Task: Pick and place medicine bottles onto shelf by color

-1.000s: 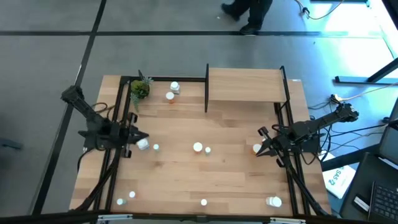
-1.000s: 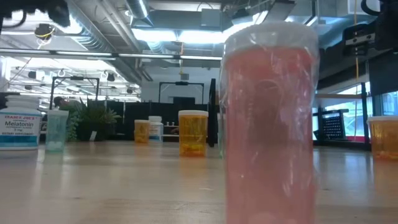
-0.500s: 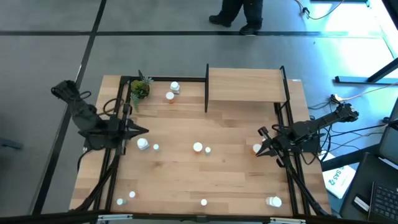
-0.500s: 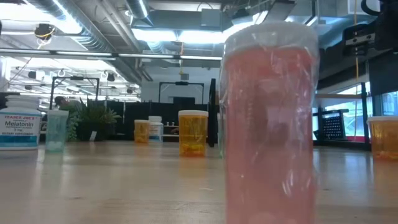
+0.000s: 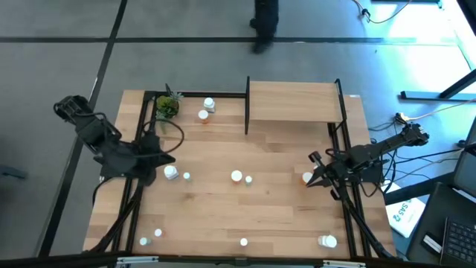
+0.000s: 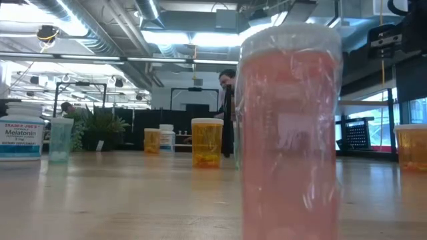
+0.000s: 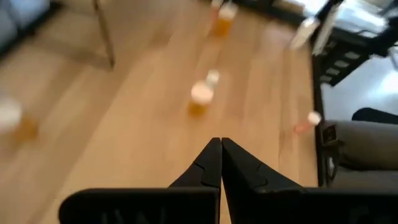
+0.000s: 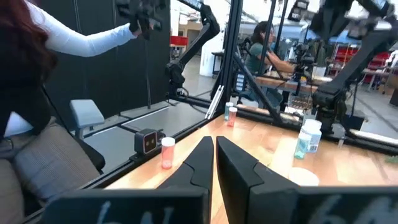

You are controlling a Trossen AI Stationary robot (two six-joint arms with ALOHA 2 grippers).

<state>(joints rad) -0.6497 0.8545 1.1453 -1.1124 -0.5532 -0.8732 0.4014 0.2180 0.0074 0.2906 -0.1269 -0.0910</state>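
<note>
Left end effector [image 5: 172, 157]: fingers pressed together with nothing between them – held over the left part of the tabletop [image 5: 223, 208], tips pointing toward the middle.
Right end effector [image 5: 310, 179]: fingers seen closed in the right wrist view, nothing gripped – parked at the right edge, tips just beside an orange bottle [image 5: 306, 177].
Shelf [image 5: 294, 102]: raised light-wood board on a black frame at the far side of the tabletop, long axis running left to right; no bottle is seen on it.
Bottles, far left: two white-capped bottles [image 5: 206, 109] are found near the potted plant [image 5: 166, 107], well apart from the shelf.
Bottles, middle: a white bottle [image 5: 170, 173] stands near the left end effector; two more [image 5: 239, 177] are set close together at the centre.
Bottles, near edge: several small ones [image 5: 149, 237] are scattered along the front, with a larger white one [image 5: 326, 240] at the right.
Pink bottle [image 6: 289, 133]: seen upright in the low view, long axis vertical, white cap up, closest to that camera.
Orange bottle, low view [image 6: 207, 142]: upright behind it.
Person [image 5: 264, 22]: seen on the floor beyond the tabletop.
</note>
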